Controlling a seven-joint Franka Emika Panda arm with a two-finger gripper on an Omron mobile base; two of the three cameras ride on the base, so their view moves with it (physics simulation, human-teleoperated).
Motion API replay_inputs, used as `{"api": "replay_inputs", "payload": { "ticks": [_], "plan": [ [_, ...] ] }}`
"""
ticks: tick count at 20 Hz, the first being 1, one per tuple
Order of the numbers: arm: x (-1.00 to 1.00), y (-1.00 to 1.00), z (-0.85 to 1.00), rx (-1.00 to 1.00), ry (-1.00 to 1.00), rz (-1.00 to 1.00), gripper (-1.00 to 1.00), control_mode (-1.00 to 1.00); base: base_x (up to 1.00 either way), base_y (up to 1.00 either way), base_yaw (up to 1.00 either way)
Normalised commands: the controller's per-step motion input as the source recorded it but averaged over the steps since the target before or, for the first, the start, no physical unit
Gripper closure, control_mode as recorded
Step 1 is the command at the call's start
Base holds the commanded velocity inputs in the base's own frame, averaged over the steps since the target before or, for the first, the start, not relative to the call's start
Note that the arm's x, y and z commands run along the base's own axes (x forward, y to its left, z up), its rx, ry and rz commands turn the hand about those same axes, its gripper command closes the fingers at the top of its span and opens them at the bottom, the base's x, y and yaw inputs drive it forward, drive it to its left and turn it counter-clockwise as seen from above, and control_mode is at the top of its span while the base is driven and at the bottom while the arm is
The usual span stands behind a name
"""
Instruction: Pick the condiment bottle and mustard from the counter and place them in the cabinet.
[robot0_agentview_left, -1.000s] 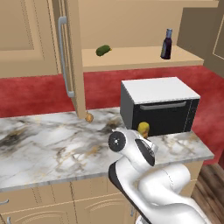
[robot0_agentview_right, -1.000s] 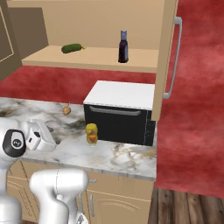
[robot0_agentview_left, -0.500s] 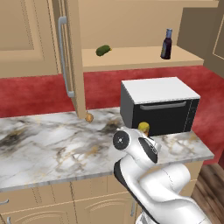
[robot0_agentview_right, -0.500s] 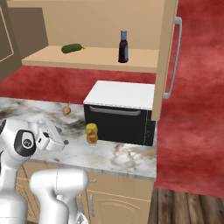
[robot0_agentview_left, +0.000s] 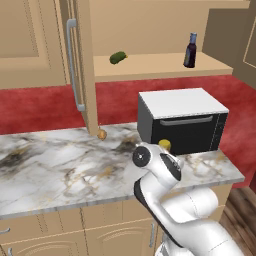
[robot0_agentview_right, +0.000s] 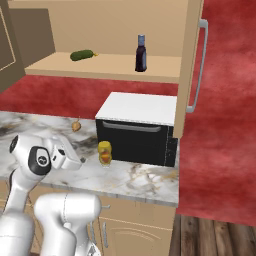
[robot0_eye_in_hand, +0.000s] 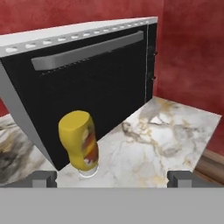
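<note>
**Arm turned toward the mustard, hand wide open**

Since the earlier pictures the white arm has swung to the right, so its wrist now faces the microwave, while the bottles have not moved.

From left to right in the right base view: a small green pickle-like thing (robot0_agentview_right: 82, 54) lies on the shelf of the cabinet (robot0_agentview_right: 120, 73). Below it a small brown round thing (robot0_agentview_right: 76, 126) sits on the desk (robot0_agentview_right: 140, 181). The mustard (robot0_agentview_right: 104, 153) stands cap down on the desk, just in front of the black microwave (robot0_agentview_right: 136, 133). The condiment bottle (robot0_agentview_right: 141, 53) stands upright on the cabinet shelf, above the microwave.

In the hand view the hand (robot0_eye_in_hand: 113, 178) is wide open and holds nothing; the mustard (robot0_eye_in_hand: 80, 142) stands between its tips, nearer the left one.
</note>
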Motion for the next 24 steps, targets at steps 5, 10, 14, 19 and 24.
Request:
{"api": "replay_inputs", "payload": {
  "ticks": [5, 10, 14, 19, 24],
  "plan": [
    [0.28, 0.00, -0.15, 0.00, -0.01, 0.00, -1.00, -1.00, 0.00, 0.00, 0.00],
    [0.26, -0.01, -0.18, 0.00, -0.01, 0.00, -1.00, -1.00, 0.00, 0.00, 0.00],
    [0.19, -0.04, -0.14, 0.00, -0.02, 0.00, -1.00, -1.00, 0.00, 0.00, 0.00],
    [0.08, -0.10, -0.13, 0.00, -0.04, 0.00, -1.00, -1.00, 0.00, 0.00, 0.00],
    [0.22, -0.17, -0.16, 0.00, -0.02, 0.00, -1.00, -1.00, 0.00, 0.00, 0.00]
  ]
}}
